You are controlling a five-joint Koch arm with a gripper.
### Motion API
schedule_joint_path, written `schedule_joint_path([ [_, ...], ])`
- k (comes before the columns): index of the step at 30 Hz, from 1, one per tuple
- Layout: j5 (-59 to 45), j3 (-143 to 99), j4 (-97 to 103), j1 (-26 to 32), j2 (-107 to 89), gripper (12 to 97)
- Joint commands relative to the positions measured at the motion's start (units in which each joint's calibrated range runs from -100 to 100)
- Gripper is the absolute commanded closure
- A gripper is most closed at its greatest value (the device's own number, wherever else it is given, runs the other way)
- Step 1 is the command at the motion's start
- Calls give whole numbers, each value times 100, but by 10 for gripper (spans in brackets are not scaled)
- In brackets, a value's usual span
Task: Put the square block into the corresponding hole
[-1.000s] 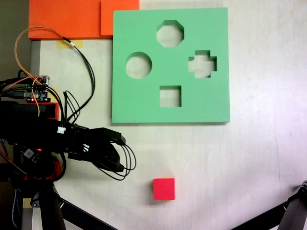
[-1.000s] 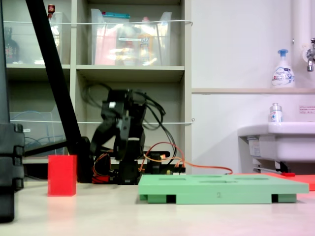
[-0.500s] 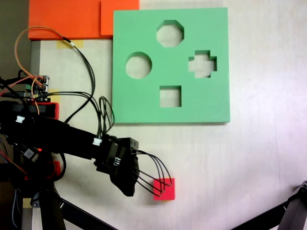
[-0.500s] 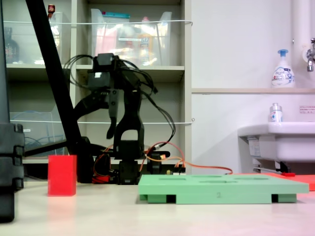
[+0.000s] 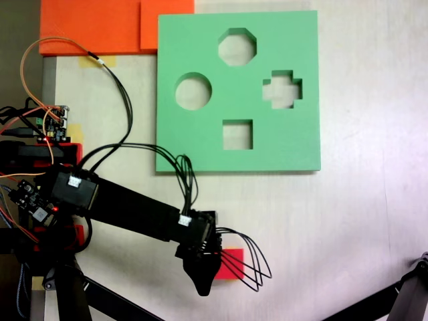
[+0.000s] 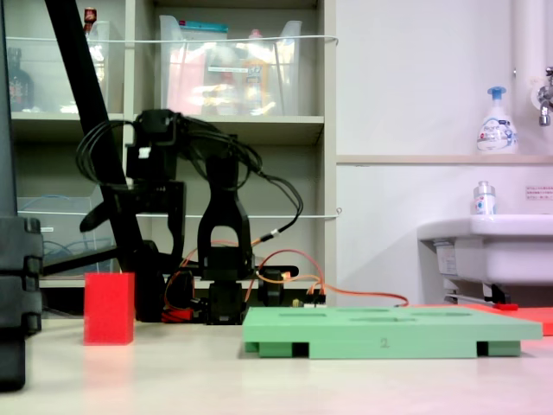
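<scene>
Fixed view: fingers [image 5: 204, 284] above red block [image 5: 232, 265], opening unclear.

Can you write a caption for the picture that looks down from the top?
Robot gripper hovering over the red square block, below the green board with its square hole.

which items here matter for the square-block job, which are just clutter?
Job:
- square block, red, on the table
- square hole in the green board
- gripper, over the block's left side in the top-down fixed view

Clutter:
- round hole, octagonal hole, cross hole
- orange foam sheets
- soap bottle, sink
</scene>
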Motion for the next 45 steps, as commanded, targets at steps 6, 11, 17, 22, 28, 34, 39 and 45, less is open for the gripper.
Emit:
schedule_joint_path([
  [6, -107, 994, 207, -127, 1157, 204],
  [11, -132, 1423, 216, -137, 1981, 205],
  [17, -132, 1543, 419, -78, 2735, 205],
  [22, -132, 1602, 438, -39, 3210, 207],
  [28, -117, 1602, 428, 5, 3531, 273],
  [34, -78, 1582, 53, 15, 3615, 477],
  [39, -73, 1572, -313, 10, 3727, 632],
  [45, -68, 1563, -313, 24, 3768, 673],
])
